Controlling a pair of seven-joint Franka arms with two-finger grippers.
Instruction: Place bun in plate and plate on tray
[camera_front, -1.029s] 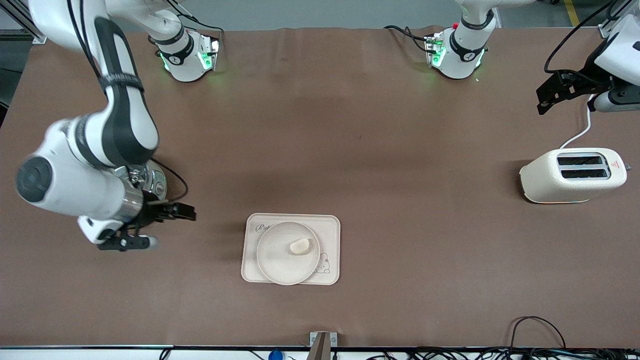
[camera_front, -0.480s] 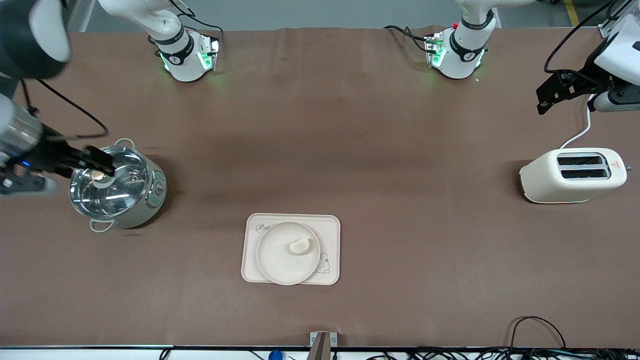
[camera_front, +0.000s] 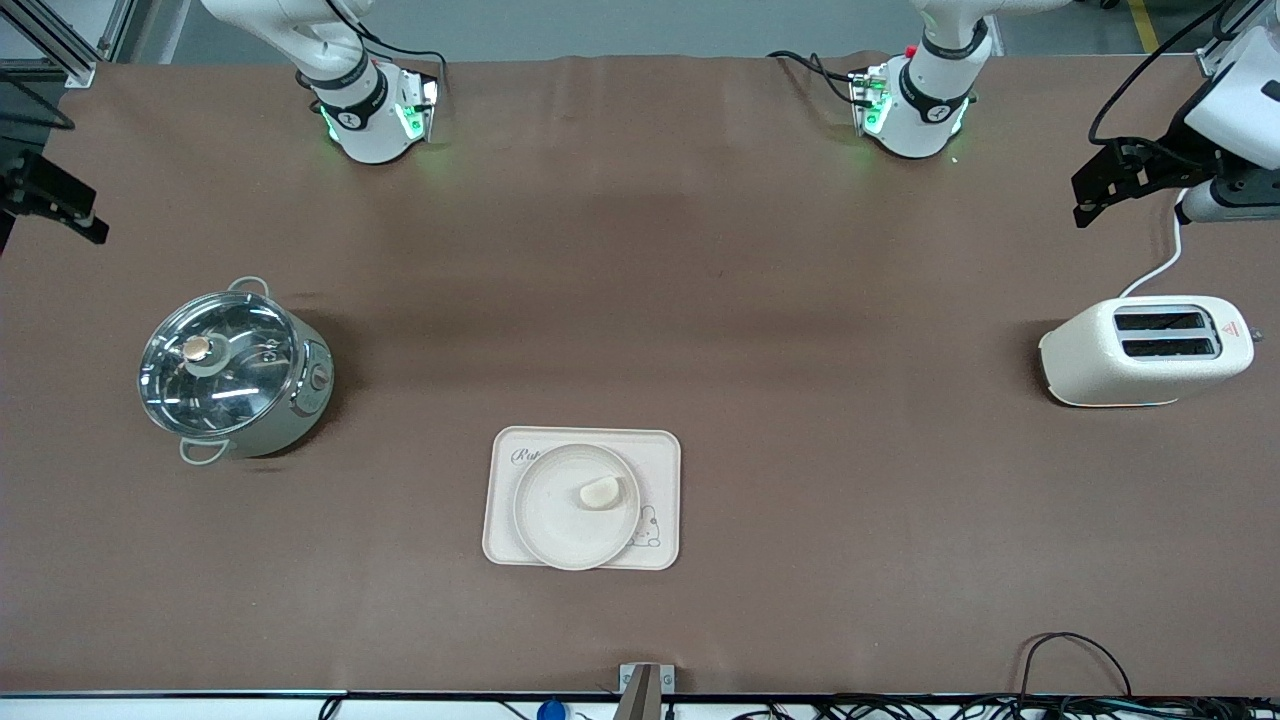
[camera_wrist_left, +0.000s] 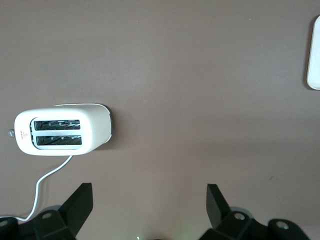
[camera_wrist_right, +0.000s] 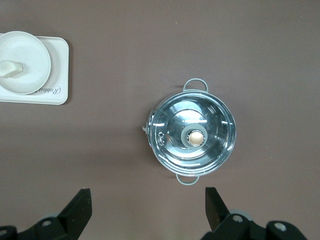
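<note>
The cream-white bun lies in the round cream plate, and the plate sits on the cream "Rabbit" tray. The right wrist view shows the bun, the plate and the tray together. My right gripper hangs open and empty over the table's edge at the right arm's end, well away from the tray; its own view shows it open. My left gripper is open and empty over the left arm's end of the table, and its own view shows it open.
A steel pot with a glass lid stands toward the right arm's end and also shows in the right wrist view. A white toaster with its cord stands at the left arm's end and also shows in the left wrist view.
My right arm has drawn back from beside the tray, passed over the pot and risen to the table's edge at its own end. The left arm, bun, plate and tray have not moved.
</note>
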